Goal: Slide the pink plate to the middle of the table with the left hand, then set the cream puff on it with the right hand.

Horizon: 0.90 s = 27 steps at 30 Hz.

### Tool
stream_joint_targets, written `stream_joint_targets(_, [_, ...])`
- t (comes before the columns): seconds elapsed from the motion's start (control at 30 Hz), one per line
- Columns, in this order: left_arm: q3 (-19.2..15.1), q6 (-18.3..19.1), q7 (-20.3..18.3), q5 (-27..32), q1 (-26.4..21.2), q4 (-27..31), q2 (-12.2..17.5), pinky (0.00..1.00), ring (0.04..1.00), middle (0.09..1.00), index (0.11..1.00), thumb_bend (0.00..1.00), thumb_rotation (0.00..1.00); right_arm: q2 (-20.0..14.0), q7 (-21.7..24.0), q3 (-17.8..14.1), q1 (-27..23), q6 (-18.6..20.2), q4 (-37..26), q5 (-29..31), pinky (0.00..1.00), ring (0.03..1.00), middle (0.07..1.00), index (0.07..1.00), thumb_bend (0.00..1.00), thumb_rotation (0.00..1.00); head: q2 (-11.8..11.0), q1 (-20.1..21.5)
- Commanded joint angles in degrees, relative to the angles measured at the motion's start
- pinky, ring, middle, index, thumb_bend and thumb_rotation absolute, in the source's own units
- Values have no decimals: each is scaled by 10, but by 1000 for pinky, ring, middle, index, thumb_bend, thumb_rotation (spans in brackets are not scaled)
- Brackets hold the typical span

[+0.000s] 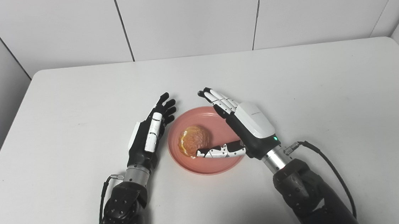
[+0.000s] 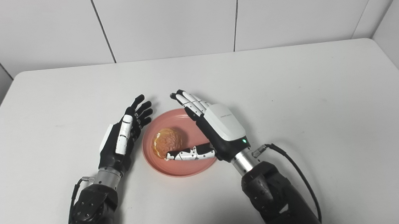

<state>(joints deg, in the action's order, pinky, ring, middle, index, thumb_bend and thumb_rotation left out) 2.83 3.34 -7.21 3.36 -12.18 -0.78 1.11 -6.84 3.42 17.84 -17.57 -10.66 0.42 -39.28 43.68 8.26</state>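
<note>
- The pink plate [image 1: 209,166] sits flat on the white bench [image 1: 326,91], near the middle and a little toward the front edge.
- The cream puff [image 1: 194,140] lies on the plate, on its left half, toward about 9 o'clock from the plate's centre; its golden top faces up and a pale cut edge shows on its left side.
- The right hand [image 1: 246,124] reaches in from 5 o'clock and hangs over the right part of the plate, palm turned toward the puff.
- Its fingers [image 1: 220,101] are stretched out straight and close side by side, pointing toward 11 o'clock past the plate's far rim; the thumb [image 1: 220,151] is spread wide from them and lies across the plate's near part, its tip right at the puff's near edge. The hand grips nothing.
- The left hand [image 1: 151,133] stands just beside the plate's left rim at 9 o'clock, on edge, palm facing the plate.
- Its fingers [image 1: 166,105] are extended and slightly fanned, pointing toward 1 o'clock, and hold nothing; whether they touch the rim cannot be told.
- A cable [image 1: 326,162] loops from the right wrist down along the forearm.
</note>
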Motion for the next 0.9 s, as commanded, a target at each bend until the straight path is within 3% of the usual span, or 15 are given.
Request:
stream_joint_targets(0.0, [0, -1, 0, -1, -12, 22, 2, 894, 904, 908, 906, 517, 1000, -1, 7, -5, -19, 10, -27, 13, 989, 999, 1000, 985, 687, 727, 3, 0])
stream_joint_targets(0.23, [-1, 7, -1, 1, -13, 25, 4, 893, 906, 909, 906, 514, 1000, -6, 29, -6, -22, 15, -36, 25, 1000, 1000, 1000, 1000, 734, 827, 5, 1])
stream_joint_targets(0.63, [-6, 10, -9, 13, -13, 28, 6, 946, 933, 937, 932, 555, 1000, 21, -73, -41, -21, -25, 8, 54, 1000, 1000, 1000, 1000, 829, 1000, 6, -5])
stream_joint_targets(0.87, [-9, -35, 8, -6, -11, 16, 1, 970, 964, 968, 954, 544, 1000, 42, -88, -67, -13, -27, 21, 127, 1000, 1000, 1000, 1000, 733, 1000, -2, -10])
